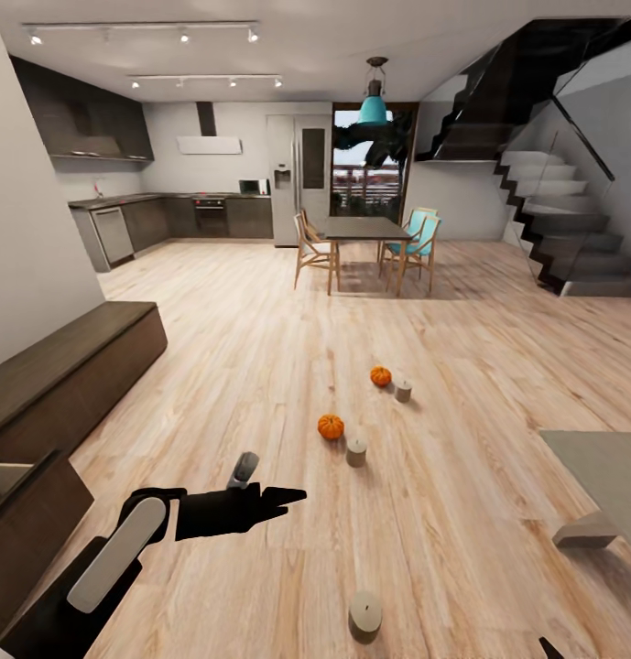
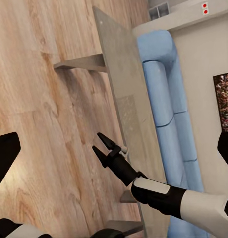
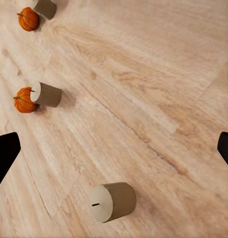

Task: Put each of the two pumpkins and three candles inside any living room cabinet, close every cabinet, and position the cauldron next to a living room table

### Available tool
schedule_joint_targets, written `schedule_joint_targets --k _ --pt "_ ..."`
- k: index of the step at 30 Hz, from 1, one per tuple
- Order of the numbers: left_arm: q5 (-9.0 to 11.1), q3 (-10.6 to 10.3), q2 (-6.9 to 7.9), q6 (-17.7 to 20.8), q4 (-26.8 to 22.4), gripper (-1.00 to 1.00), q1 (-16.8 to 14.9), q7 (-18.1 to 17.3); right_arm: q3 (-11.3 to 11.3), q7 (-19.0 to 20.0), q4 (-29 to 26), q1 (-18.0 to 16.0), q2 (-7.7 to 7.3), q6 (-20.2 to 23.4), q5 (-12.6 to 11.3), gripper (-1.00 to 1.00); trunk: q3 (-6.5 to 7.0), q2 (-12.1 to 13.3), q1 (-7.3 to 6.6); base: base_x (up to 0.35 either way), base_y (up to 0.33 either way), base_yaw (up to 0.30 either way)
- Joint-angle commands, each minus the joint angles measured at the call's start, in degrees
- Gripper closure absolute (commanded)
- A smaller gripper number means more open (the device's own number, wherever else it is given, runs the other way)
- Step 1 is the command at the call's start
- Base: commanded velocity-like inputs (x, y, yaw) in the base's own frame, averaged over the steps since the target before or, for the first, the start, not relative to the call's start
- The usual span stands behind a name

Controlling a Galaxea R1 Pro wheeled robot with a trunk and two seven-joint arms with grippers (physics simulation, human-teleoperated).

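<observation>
Likely light, rigid, smooth: nearest candle standing upright on floor, best pinched across round sides. Right claw spread wide, empty.

- We see a wood floor carrying 2 pumpkins.
- 3 candles: one by each pumpkin, third alone at 6 o'clock.

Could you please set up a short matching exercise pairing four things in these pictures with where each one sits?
Things:
1. nearest candle
2. far pumpkin
3. cabinet
4. coffee table

Places:
A. along the left wall
B. at the right edge of the head view
C. on the floor, closest to the robot
D. on the floor, beside the farthest candle

Pairs: 1-C, 2-D, 3-A, 4-B
</observation>
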Motion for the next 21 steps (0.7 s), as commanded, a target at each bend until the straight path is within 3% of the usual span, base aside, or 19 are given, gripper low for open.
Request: schedule_joint_targets --k 1,11,21 --pt "-0.5 0.0 0.05 0.0 0.0 -1.0 0.0 -0.5 0.5 0.2 0.2 -0.1 0.01 -0.3 -0.2 -1.0 -0.05 0.0 -0.01 0.0 0.0 -0.035" --pt "-0.5 0.0 0.07 0.0 0.3 -1.0 0.0 -0.5 0.4 0.2 0.2 -0.1 -0.07 -0.2 -0.2 -1.0 -0.05 0.0 -0.01 0.0 0.048 -0.007" --pt "-0.6 0.0 0.07 0.0 0.4 -1.0 0.0 -0.5 0.4 0.2 0.2 -0.1 -0.06 -0.1 -0.2 -1.0 -0.05 0.0 -0.01 0.0 0.252 0.0"
